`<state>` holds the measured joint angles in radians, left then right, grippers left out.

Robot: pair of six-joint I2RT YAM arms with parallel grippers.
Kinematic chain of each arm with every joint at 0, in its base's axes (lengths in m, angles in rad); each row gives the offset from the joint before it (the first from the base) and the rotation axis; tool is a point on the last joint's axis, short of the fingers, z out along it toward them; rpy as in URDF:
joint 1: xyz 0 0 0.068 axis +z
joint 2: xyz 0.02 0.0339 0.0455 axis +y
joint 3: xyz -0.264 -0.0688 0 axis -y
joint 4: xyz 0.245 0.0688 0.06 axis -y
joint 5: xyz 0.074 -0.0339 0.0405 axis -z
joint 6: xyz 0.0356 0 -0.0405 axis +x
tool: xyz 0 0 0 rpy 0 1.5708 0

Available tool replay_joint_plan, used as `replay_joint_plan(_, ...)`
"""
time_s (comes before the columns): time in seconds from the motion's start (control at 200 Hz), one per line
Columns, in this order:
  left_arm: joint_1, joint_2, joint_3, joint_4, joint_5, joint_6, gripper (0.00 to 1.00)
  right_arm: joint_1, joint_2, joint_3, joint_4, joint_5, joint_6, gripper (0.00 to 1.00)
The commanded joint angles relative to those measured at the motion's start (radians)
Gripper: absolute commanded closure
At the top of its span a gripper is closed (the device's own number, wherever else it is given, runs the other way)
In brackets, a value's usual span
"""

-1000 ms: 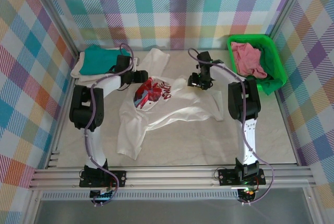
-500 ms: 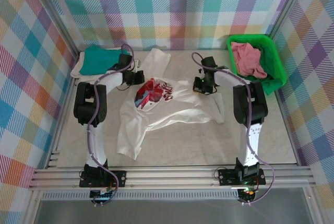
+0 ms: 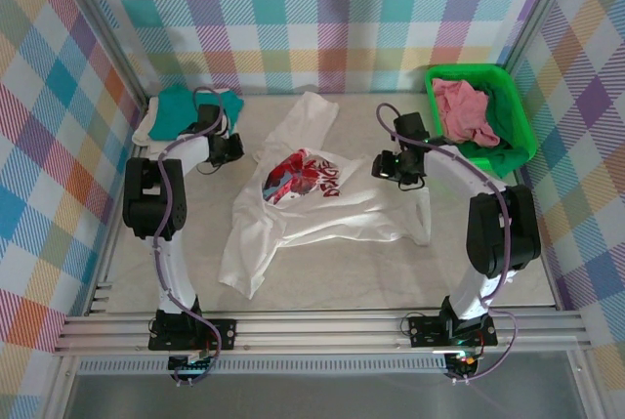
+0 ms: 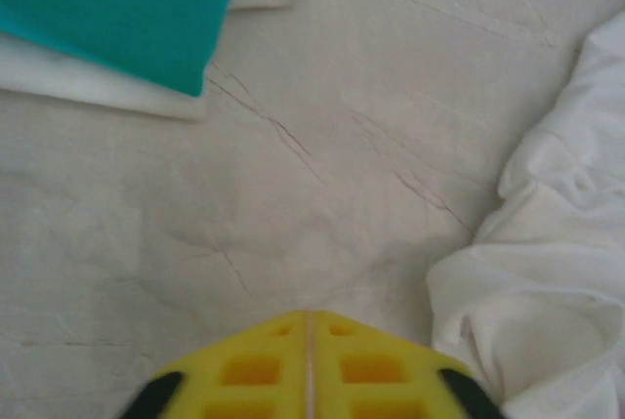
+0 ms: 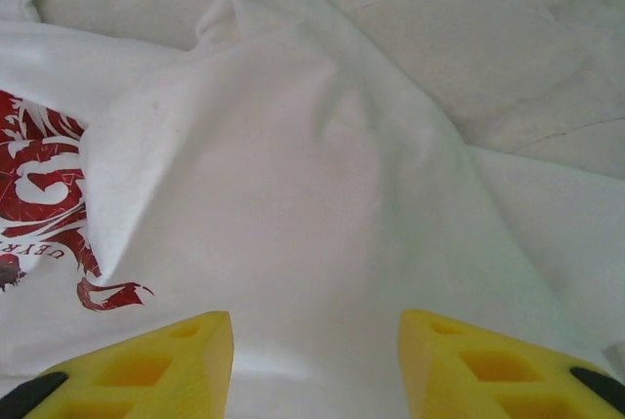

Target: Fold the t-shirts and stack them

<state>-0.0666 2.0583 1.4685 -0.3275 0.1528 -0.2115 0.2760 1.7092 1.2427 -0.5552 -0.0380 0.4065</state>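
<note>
The white t-shirt lies rumpled mid-table between the arms. The right gripper hangs over its right side, fingers apart, seemingly not pinching cloth. The left gripper, fingers together, is over bare table, with the shirt just to its right.

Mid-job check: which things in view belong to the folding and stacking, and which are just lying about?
Job:
- white graphic t-shirt, spread mid-table
- teal t-shirt, lying on a cream t-shirt, far left
- pink t-shirt, crumpled in the basket
- green plastic basket, far right

Lying about:
- nothing
</note>
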Motion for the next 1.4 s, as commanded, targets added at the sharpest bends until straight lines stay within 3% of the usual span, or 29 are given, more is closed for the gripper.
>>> replay_joint_plan(0.0,-0.055,-0.023,0.115,-0.074,0.023,0.094,0.64,-0.024,-0.001,0.027,0.014,-0.018,0.014,0.51)
replay_joint_plan(0.105,-0.094,0.078,0.294,-0.165,0.045,0.16,0.5,-0.029,0.046,0.092,0.031,-0.041,0.023,0.5)
replay_joint_plan(0.215,-0.099,0.21,0.47,-0.271,0.05,0.137,0.37,-0.029,0.075,0.129,0.076,-0.106,0.049,0.51)
replay_joint_plan(0.25,-0.101,0.251,0.537,-0.319,0.046,0.13,0.29,-0.029,0.076,0.133,0.089,-0.12,0.058,0.51)
replay_joint_plan(0.355,-0.113,0.319,0.629,-0.399,0.022,0.112,0.27,-0.03,0.079,0.156,0.078,-0.123,0.066,0.5)
replay_joint_plan(0.445,-0.125,0.332,0.628,-0.411,-0.006,0.113,0.25,-0.04,0.073,0.172,-0.001,0.011,0.085,0.5)
replay_joint_plan(0.52,-0.125,0.339,0.621,-0.412,-0.006,0.116,0.29,-0.078,0.084,0.174,-0.051,0.076,0.082,0.34)
replay_joint_plan(0.635,-0.124,0.366,0.636,-0.427,0.011,0.119,0.46,-0.13,0.155,0.219,-0.159,0.116,0.056,0.33)
replay_joint_plan(0.725,-0.124,0.39,0.657,-0.426,0.059,0.123,0.69,-0.16,0.174,0.182,-0.104,0.078,0.042,0.33)
replay_joint_plan(0.815,-0.124,0.401,0.665,-0.415,0.092,0.117,1.0,-0.152,0.233,0.23,-0.092,-0.032,-0.007,0.34)
replay_joint_plan(0.925,-0.122,0.352,0.604,-0.351,0.095,0.105,1.0,-0.147,0.267,0.232,0.004,-0.231,0.003,0.33)
replay_joint_plan(1.035,-0.112,0.283,0.51,-0.257,0.082,0.091,1.0,-0.141,0.321,0.261,0.065,-0.348,0.012,0.32)
replay_joint_plan(1.265,-0.102,0.286,0.524,-0.26,0.087,0.096,1.0,-0.12,0.464,0.359,0.096,-0.421,0.008,0.33)
replay_joint_plan(1.395,-0.102,0.308,0.547,-0.275,0.09,0.091,1.0,-0.102,0.534,0.437,0.066,-0.435,-0.016,0.45)
